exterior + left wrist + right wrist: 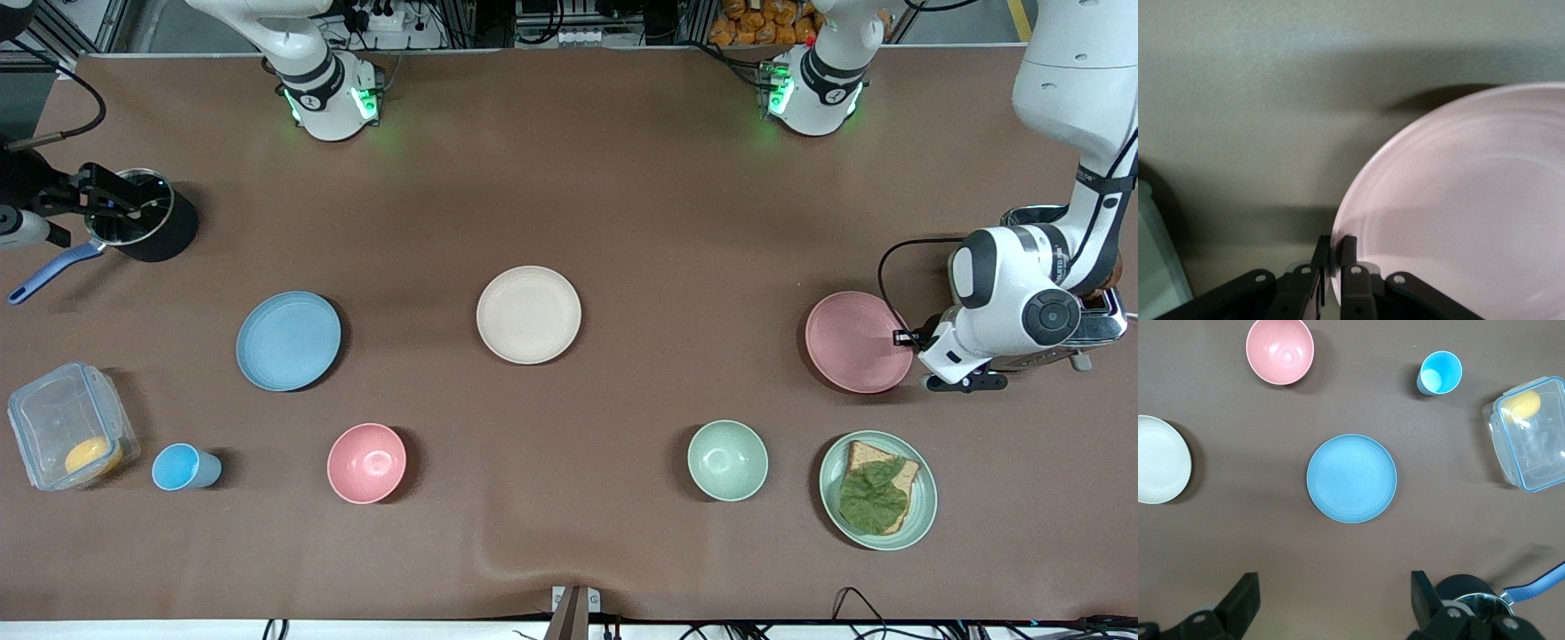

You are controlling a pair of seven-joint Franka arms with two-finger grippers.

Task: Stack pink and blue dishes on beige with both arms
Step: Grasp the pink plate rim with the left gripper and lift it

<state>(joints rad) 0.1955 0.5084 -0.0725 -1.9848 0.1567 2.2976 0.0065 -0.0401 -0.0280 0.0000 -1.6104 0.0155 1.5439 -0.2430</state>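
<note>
The pale pink plate (pixel 853 341) (pixel 1458 213) lies toward the left arm's end of the table. My left gripper (pixel 907 339) (pixel 1335 250) is shut on its rim, one finger inside and one outside the edge. The light blue plate (pixel 288 340) (pixel 1351 478) lies toward the right arm's end, with nothing touching it. Between them sits the beige plate (pixel 528 315) (pixel 1158 468), bare. My right gripper (pixel 114 200) (pixel 1333 603) hangs open in the air over the black pot (pixel 147 218), holding nothing.
Nearer the front camera stand a pink bowl (pixel 366 462), a small blue cup (pixel 182 467), a green bowl (pixel 727 460), a green plate with toast (pixel 920 516) and a clear lidded box (pixel 69 425). A metal toaster (pixel 1102 324) sits under the left arm.
</note>
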